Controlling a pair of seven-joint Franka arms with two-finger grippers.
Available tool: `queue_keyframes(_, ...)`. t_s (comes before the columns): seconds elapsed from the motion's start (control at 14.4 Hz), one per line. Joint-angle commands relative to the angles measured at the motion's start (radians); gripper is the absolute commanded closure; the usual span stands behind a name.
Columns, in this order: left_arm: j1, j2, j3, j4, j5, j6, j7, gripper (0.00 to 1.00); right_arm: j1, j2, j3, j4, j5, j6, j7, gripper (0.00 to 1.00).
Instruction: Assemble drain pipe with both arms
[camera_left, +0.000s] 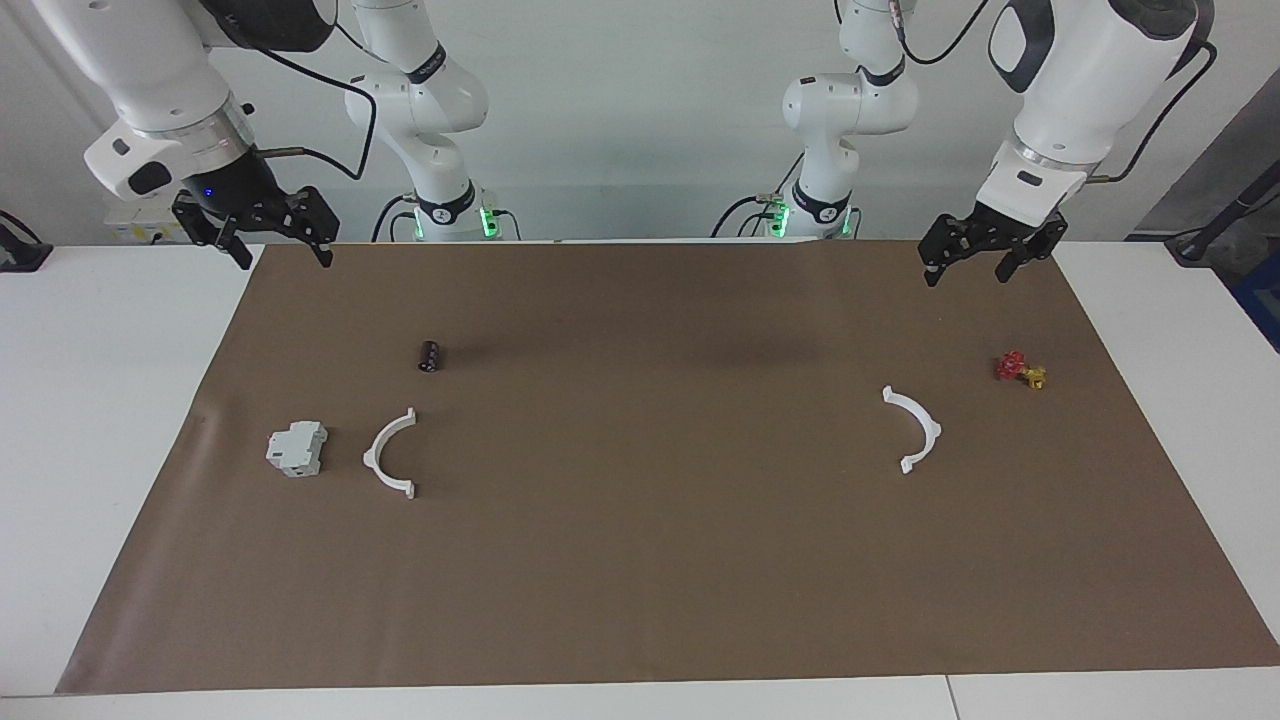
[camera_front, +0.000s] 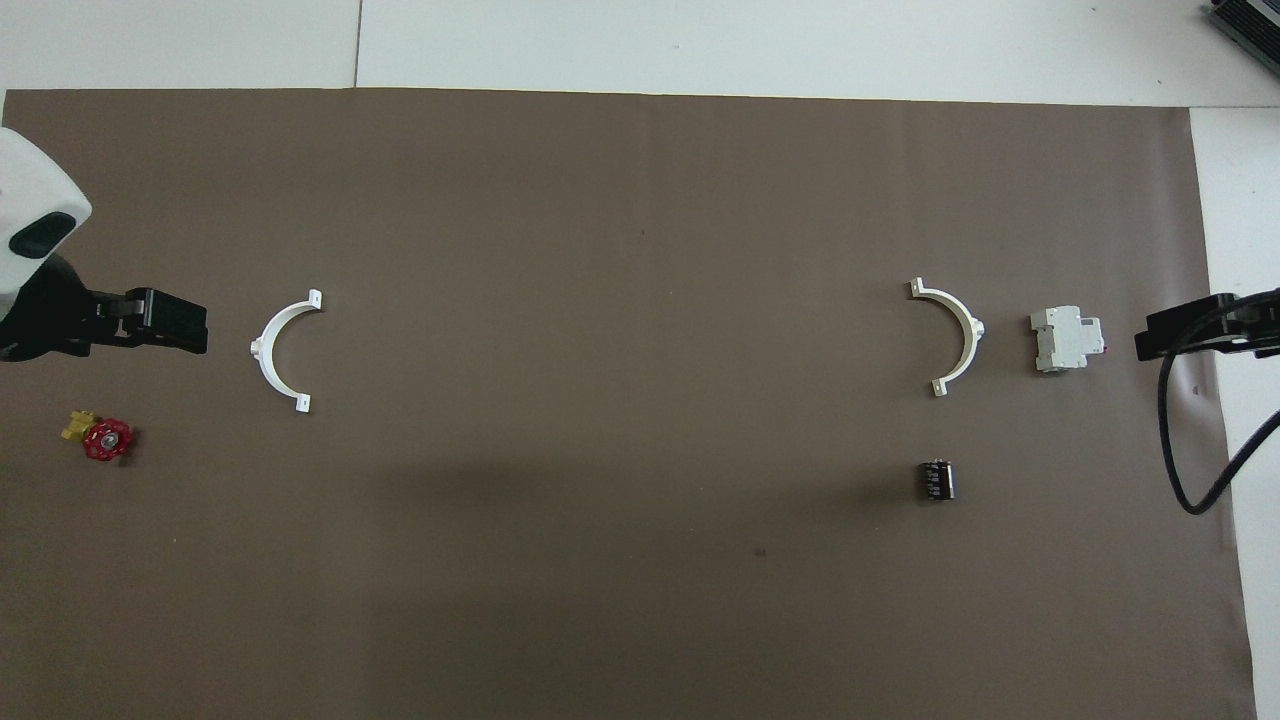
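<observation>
Here the left gripper (camera_left: 968, 262) and right gripper (camera_left: 268, 240) are held open and empty above the mat (camera_left: 640, 560) (one at each end). One half-ring (camera_left: 916, 430) is laid near the left jaws, the other half-ring (camera_left: 388, 452) near the right; they are well apart.

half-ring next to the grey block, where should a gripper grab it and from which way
Grip the half-ring at the middle of its arc, coming straight down from above. It lies flat on the mat, so only the thin band offers opposing faces; its open side faces away from the grey block.
</observation>
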Motion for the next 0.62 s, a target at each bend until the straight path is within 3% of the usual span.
queue_keyframes(0.0,-0.012,-0.015,0.012,-0.004,-0.014,-0.017,0.005,0.0,-0.006,-0.014,0.01,-0.009,-0.026,0.011,0.014,0.0)
queue_keyframes(0.21,-0.012,-0.015,0.012,-0.006,-0.014,-0.015,0.003,0.0,-0.01,-0.017,0.011,-0.027,-0.028,0.031,0.019,0.0)
queue_keyframes(0.55,-0.014,-0.015,0.012,-0.004,-0.014,-0.017,0.003,0.0,-0.036,-0.043,0.008,-0.188,-0.005,0.274,0.004,0.0)
